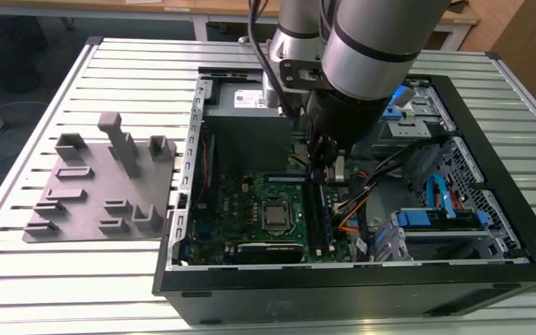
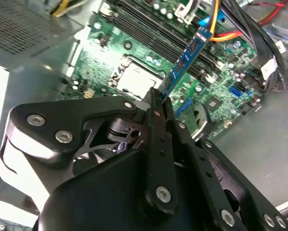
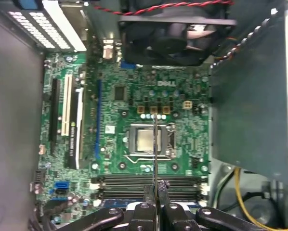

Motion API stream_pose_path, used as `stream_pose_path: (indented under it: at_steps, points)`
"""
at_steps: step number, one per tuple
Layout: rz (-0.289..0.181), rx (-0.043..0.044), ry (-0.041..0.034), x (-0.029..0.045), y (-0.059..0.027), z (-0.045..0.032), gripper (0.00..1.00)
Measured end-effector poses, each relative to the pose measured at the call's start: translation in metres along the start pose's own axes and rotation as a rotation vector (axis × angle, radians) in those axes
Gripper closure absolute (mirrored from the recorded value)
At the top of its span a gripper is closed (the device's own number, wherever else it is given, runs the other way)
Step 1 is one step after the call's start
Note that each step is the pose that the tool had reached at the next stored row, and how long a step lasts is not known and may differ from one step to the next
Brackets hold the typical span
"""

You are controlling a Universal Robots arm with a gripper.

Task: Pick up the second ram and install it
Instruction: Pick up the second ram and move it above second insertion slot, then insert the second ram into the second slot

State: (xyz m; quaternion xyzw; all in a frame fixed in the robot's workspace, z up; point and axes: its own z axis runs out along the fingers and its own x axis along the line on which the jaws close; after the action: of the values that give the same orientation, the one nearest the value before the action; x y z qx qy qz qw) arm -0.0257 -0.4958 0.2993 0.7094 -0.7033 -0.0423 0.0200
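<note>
The second ram (image 2: 183, 62) is pinched edge-on in the gripper (image 2: 156, 103) and held above the memory sockets (image 3: 149, 182) along the motherboard (image 3: 115, 96) edge. Pickup is done, but the stick is not yet seated.

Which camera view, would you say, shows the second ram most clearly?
The second wrist view: the second ram shows its broad face, pinched by the gripper. The first wrist view has it edge-on. In the exterior view it is a dark strip left of the gripper fingers.

Lab: slatted metal bench (image 1: 63, 279), open computer case (image 1: 343, 296).
</note>
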Motion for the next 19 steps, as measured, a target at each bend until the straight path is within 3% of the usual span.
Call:
stream_pose_path:
  at_steps: [8,19]
  points:
    - [0.0,0.0,-0.0002,0.0084,-0.0009,0.0135,0.89]
    - [0.0,0.0,-0.0001,0.0084,-0.0009,0.0141,0.89]
